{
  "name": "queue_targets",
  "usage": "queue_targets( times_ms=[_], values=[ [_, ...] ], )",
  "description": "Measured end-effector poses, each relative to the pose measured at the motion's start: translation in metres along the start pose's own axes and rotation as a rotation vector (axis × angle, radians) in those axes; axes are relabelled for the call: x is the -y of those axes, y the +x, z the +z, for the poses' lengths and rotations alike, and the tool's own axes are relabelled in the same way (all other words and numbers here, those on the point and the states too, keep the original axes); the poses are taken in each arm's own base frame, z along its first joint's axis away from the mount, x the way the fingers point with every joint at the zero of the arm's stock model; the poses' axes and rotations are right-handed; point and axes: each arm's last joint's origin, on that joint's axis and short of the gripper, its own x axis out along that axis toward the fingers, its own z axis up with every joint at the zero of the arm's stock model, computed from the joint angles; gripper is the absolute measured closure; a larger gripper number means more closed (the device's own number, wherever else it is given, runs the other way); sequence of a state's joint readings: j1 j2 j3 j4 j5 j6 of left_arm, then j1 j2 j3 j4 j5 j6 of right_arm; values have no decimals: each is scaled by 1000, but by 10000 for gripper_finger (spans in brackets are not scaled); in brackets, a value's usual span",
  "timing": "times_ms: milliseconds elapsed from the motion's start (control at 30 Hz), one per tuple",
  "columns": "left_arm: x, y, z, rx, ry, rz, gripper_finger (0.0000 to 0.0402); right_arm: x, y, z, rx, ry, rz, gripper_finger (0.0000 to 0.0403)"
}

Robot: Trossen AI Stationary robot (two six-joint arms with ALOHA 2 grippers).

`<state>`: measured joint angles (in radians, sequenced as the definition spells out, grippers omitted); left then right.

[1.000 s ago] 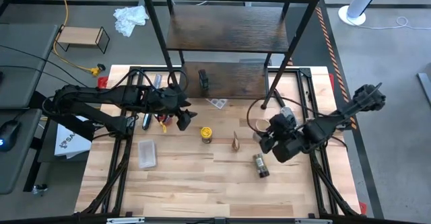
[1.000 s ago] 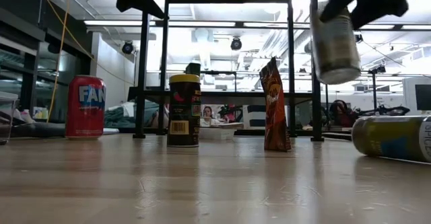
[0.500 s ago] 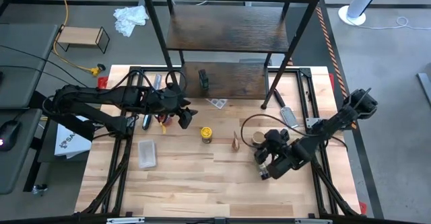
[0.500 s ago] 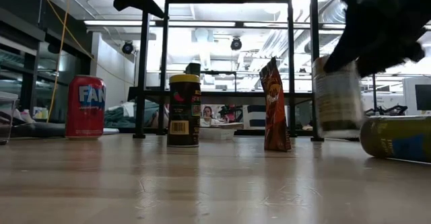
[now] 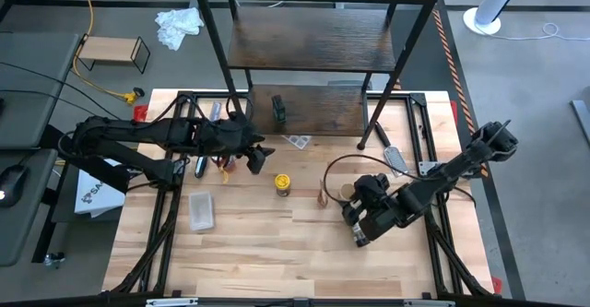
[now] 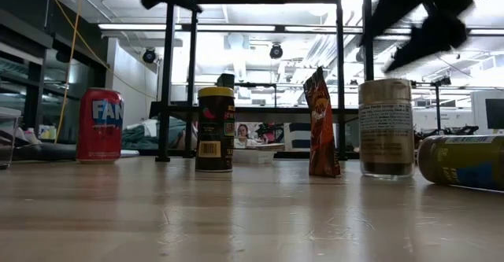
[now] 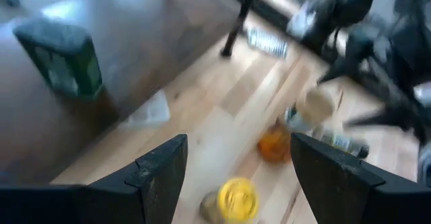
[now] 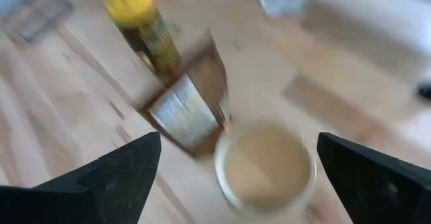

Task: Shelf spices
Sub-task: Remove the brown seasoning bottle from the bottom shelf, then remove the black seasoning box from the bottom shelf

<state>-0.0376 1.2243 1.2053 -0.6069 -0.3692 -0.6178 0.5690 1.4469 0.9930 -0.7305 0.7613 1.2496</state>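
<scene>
Your right gripper (image 8: 232, 183) gapes empty over the tan-lidded jar (image 6: 386, 127), upright beside the shelf (image 5: 323, 40)'s leg; rigid, slick, likely light — grip mid-body.

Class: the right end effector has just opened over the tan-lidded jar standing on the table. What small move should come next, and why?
Probably lift the right end effector straight up, clear of the tan-lidded jar. Its fingers are spread wide, and the jar stands upright on the table on its own, so a sideways pull-out might tip it.
</scene>
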Motion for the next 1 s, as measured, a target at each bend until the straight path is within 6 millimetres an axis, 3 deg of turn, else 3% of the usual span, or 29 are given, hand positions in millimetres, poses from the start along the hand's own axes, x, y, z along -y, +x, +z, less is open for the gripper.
queue_targets(
  times_ms=[200, 400, 667, 1000],
  values=[
    [-5, 28, 17, 137, -35, 76, 145, -11, -19, 48, 139, -66, -53, 10],
    [-15, 72, -2, 157, -139, 408, 145, -10, -19, 84, 198, -58, -91, 10],
    [-23, 106, -12, 373, -293, 661, 145, -10, -22, 108, 218, -13, -94, 9],
    [-19, 141, -20, 458, -479, 607, 145, -7, -21, 123, 190, -100, -96, 9]
  ],
)
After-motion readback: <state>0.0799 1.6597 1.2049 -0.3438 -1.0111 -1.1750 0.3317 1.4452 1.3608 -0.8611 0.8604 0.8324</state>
